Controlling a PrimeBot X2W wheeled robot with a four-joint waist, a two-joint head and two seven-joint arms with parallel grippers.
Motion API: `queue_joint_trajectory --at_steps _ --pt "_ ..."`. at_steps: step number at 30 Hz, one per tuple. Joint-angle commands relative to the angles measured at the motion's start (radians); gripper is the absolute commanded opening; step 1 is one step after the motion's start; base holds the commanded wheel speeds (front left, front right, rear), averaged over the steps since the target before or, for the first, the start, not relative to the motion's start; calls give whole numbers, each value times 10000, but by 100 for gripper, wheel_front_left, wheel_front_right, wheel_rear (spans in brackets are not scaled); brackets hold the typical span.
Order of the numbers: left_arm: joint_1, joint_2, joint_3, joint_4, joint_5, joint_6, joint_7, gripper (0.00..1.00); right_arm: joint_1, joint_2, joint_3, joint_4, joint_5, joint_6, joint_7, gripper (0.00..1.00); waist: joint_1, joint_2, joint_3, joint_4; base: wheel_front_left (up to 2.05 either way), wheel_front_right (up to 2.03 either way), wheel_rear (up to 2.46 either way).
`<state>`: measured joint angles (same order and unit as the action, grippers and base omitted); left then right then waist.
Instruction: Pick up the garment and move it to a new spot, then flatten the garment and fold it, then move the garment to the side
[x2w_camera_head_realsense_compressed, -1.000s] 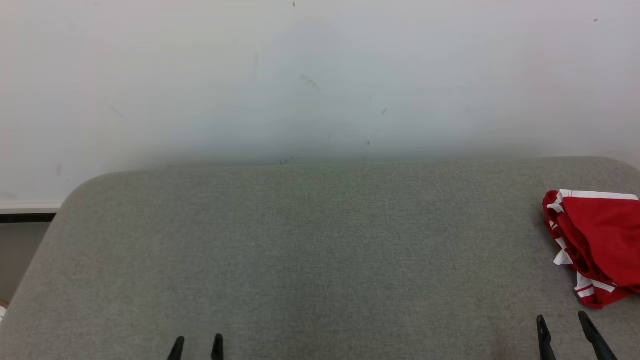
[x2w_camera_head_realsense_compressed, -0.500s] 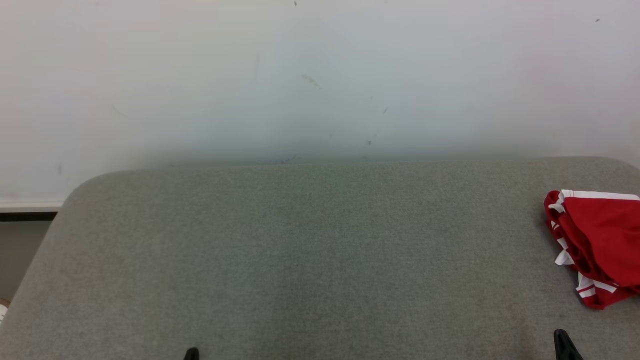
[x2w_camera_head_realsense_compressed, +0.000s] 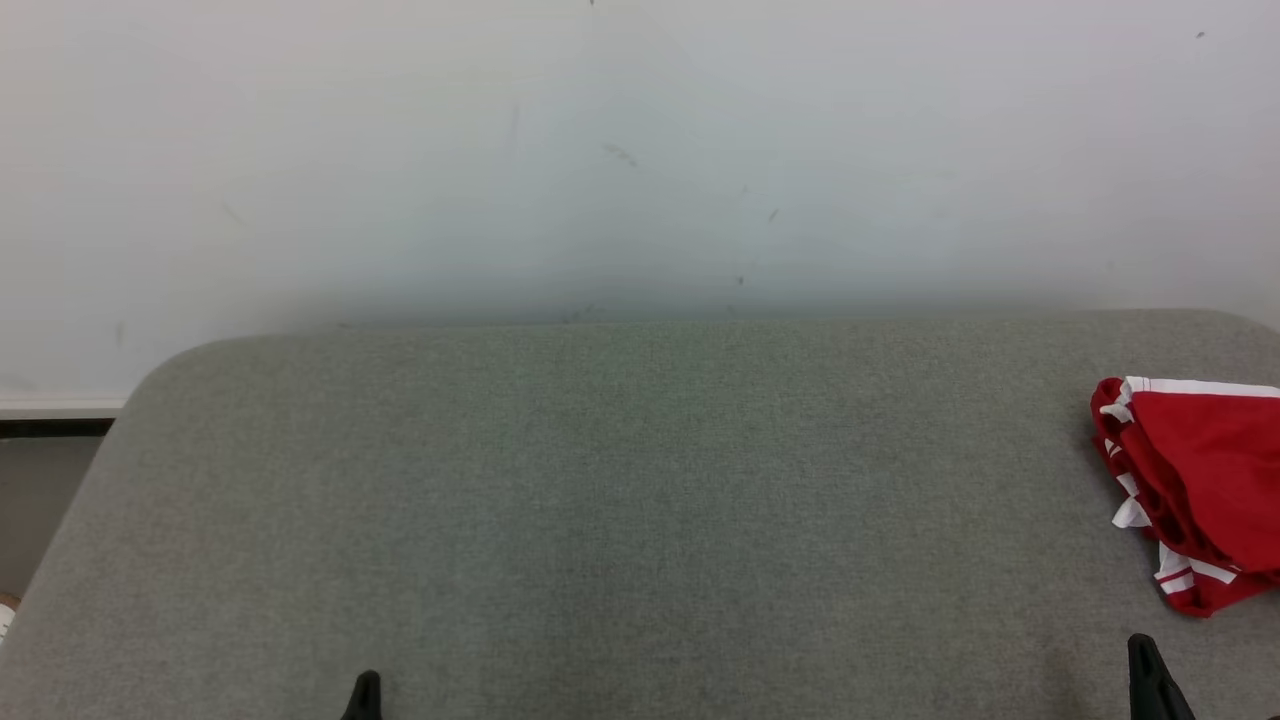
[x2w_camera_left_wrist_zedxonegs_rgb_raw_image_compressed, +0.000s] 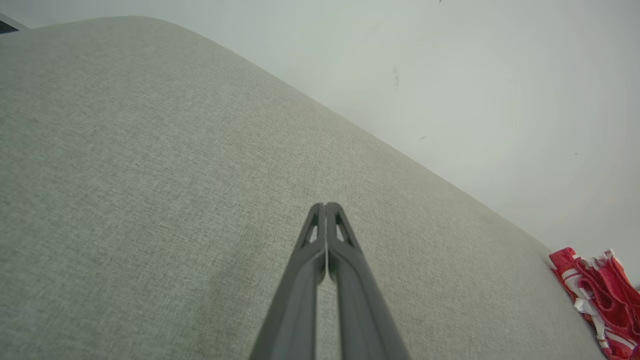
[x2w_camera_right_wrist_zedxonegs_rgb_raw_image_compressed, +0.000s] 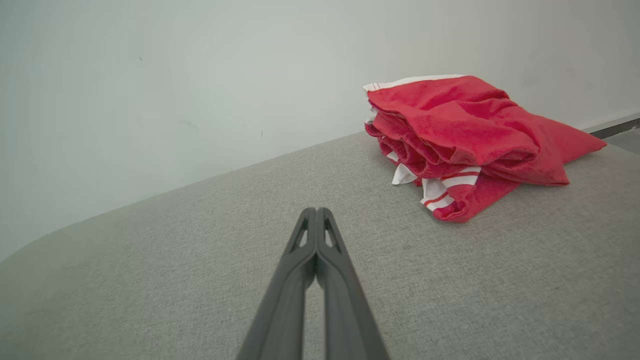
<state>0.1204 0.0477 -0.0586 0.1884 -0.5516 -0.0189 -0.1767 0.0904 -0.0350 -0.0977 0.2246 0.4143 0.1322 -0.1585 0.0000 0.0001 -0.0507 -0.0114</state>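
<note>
The garment (x2w_camera_head_realsense_compressed: 1200, 480), a bright red shirt with white stripes, lies bunched at the right edge of the grey padded surface (x2w_camera_head_realsense_compressed: 620, 480). In the right wrist view the garment (x2w_camera_right_wrist_zedxonegs_rgb_raw_image_compressed: 465, 135) is a crumpled heap ahead and to the right of my right gripper (x2w_camera_right_wrist_zedxonegs_rgb_raw_image_compressed: 316, 212), which is shut and empty, clear of the cloth. In the head view the right gripper (x2w_camera_head_realsense_compressed: 1145, 650) pokes up at the lower right, just below the garment. My left gripper (x2w_camera_left_wrist_zedxonegs_rgb_raw_image_compressed: 325, 206) is shut with nothing in it, over bare fabric at the lower left (x2w_camera_head_realsense_compressed: 366, 685); the garment (x2w_camera_left_wrist_zedxonegs_rgb_raw_image_compressed: 600, 300) lies far to its right.
A pale wall (x2w_camera_head_realsense_compressed: 640, 150) rises right behind the grey surface. The surface's rounded left corner (x2w_camera_head_realsense_compressed: 170, 370) drops off to a baseboard and floor (x2w_camera_head_realsense_compressed: 40, 470). Bare grey fabric stretches across the middle and left.
Both grippers have shut: a second ago each showed two spread fingertips, now each shows one closed tip. The garment has not moved.
</note>
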Motion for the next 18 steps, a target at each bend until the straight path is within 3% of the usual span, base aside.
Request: queue_joint_trajectory --at_steps 1,18 --pt "-297 93 110 -83 -572 -81 114 0 -335 -91 -23 -130 586 -7 99 0 0 -1 10 2 0 0 0" --pt "-760 140 416 49 -2918 -325 697 0 -729 -117 -57 -62 3185 -10 696 0 0 -1 93 20 0 0 0"
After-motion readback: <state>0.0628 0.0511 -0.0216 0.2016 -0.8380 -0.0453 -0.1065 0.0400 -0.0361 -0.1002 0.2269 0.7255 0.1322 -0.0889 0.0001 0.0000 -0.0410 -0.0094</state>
